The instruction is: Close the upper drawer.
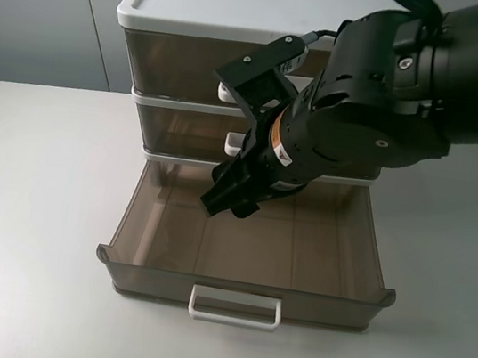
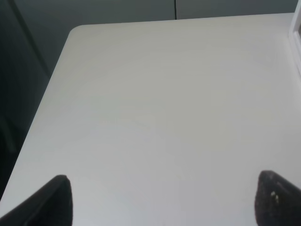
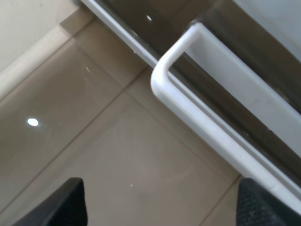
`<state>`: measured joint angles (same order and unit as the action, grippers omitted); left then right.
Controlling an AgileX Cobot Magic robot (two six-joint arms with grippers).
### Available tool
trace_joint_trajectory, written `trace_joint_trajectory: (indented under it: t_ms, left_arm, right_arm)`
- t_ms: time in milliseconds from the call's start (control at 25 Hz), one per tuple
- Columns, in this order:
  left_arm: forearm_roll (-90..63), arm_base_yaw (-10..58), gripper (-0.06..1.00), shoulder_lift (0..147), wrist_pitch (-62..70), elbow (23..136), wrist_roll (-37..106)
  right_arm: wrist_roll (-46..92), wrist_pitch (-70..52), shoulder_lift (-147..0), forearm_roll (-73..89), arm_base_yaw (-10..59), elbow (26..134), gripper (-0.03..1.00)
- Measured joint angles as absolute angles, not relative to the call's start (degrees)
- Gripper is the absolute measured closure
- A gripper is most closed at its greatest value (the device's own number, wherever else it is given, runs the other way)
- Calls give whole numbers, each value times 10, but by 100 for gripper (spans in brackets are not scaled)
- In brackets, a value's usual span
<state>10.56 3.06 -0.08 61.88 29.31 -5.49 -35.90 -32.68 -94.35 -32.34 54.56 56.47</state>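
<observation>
The upper drawer [image 1: 183,131] is the smoky-brown middle tier of the cabinet, with a white loop handle [image 1: 232,144]. Its front looks about flush with the cabinet frame. My right gripper [image 1: 232,198] hangs open just in front of and below that handle, over the pulled-out bottom drawer [image 1: 152,220]. In the right wrist view the handle [image 3: 207,117] runs slantwise close ahead of the open, empty gripper [image 3: 160,207]. My left gripper [image 2: 164,202] is open and empty over bare table; it is out of the high view.
The bottom drawer stands far out, empty, with its white handle [image 1: 235,307] toward the table's front. The top-tier drawer [image 1: 180,62] sits under the white lid [image 1: 248,0]. The white table [image 1: 28,202] spreads on both sides.
</observation>
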Motion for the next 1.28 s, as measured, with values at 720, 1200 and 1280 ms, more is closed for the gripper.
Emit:
trace_joint_trajectory:
  t_ms: [720, 1200, 1280]
  left_arm:
    - [105, 31, 20, -1, 619, 293, -55]
    - [105, 31, 20, -1, 619, 293, -55]
    - [105, 31, 20, -1, 619, 293, -55]
  right_arm:
    - [-90, -522, -757, -32, 506, 565, 46]
    - [39, -677, -601, 37, 76, 565, 46]
    - [53, -689, -569, 37, 16, 565, 46]
